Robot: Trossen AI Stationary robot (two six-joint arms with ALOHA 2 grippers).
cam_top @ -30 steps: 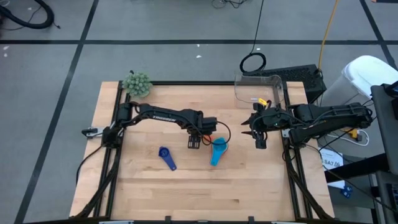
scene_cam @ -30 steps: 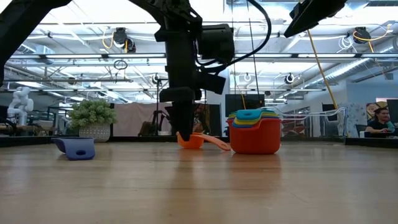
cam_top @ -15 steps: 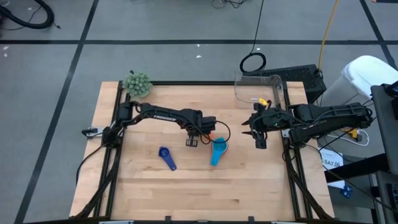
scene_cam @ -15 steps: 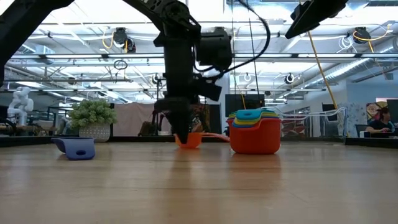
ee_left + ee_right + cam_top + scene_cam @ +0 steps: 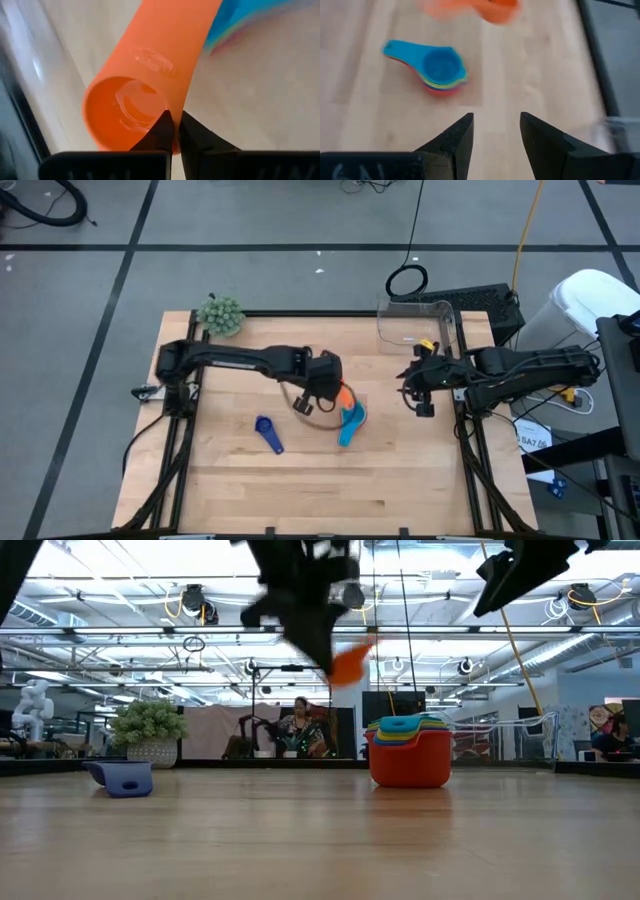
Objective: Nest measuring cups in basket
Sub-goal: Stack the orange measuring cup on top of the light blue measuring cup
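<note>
Hanging clamped in the left gripper [image 5: 172, 131], raised off the table, the small orange plastic scoop [image 5: 344, 393] sits just beside the nested stack of coloured scoops [image 5: 351, 420]; right gripper [image 5: 424, 406] parted, empty, farther off, near the clear plastic basket [image 5: 449, 326].

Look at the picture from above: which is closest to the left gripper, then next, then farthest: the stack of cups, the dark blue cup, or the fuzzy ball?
Measured from the left gripper, which holds the orange cup:
1. The stack of cups, right beside it, toward the table's front.
2. The dark blue cup, alone, further toward the left arm's side.
3. The fuzzy ball, at the far back corner.
</note>
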